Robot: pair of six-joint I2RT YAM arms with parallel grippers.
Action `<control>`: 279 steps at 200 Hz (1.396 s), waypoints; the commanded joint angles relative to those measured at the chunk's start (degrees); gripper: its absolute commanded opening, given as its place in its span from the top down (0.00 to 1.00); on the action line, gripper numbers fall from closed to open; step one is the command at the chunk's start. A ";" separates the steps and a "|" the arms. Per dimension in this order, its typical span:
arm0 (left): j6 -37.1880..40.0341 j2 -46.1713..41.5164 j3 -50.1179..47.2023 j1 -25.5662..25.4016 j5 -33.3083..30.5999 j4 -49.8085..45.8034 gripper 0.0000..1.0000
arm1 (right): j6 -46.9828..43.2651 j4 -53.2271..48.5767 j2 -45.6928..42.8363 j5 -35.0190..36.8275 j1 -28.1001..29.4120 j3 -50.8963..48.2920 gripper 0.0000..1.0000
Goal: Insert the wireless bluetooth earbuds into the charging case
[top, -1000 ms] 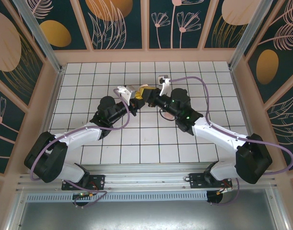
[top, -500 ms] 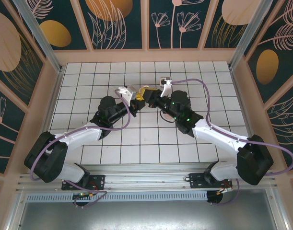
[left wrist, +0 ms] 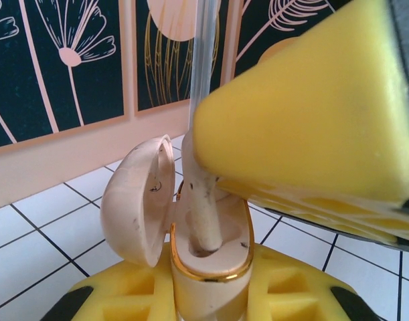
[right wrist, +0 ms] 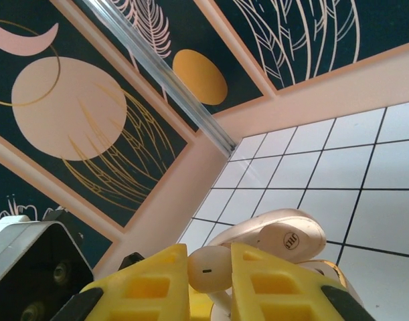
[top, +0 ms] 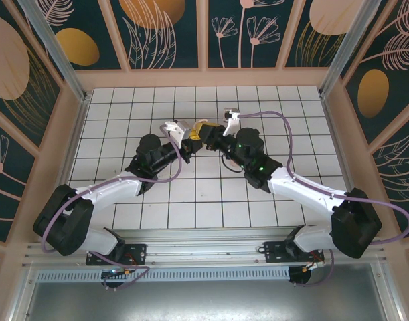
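Note:
The charging case (left wrist: pixel 211 257) stands upright above the tiled floor, cream with a gold rim, its lid (left wrist: pixel 134 200) swung open to the left. My left gripper (left wrist: pixel 209 294) is shut on the case's lower body. A pale earbud (right wrist: pixel 205 266) is pinched by its round head in my right gripper (right wrist: pixel 211 281), which is shut on it. The earbud's stem (left wrist: pixel 204 207) reaches down into a slot of the case. In the top view the left gripper (top: pixel 189 139) and right gripper (top: pixel 208 134) meet tip to tip over the middle of the floor.
A white tiled floor (top: pixel 124 107) lies under both arms, with patterned walls on three sides and a metal post (right wrist: pixel 157 73) at the back corner. The right gripper's yellow finger (left wrist: pixel 311 100) looms over the case. Purple cables (top: pixel 284 134) loop beside each forearm.
The right arm has barely moved, keeping the earbud over the case. The left arm has held still with the case.

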 commanded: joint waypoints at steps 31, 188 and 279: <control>1.27 -4.65 0.43 -0.70 1.83 13.09 0.86 | 0.85 -11.95 -0.07 6.73 0.14 -1.78 0.82; 1.40 -5.21 0.40 -0.91 1.20 13.93 0.86 | -1.85 -11.36 -4.42 3.97 0.63 -4.96 0.82; 3.68 -5.05 -0.11 -1.27 0.76 13.59 0.86 | -2.31 -6.69 -5.27 1.37 0.63 -6.40 0.81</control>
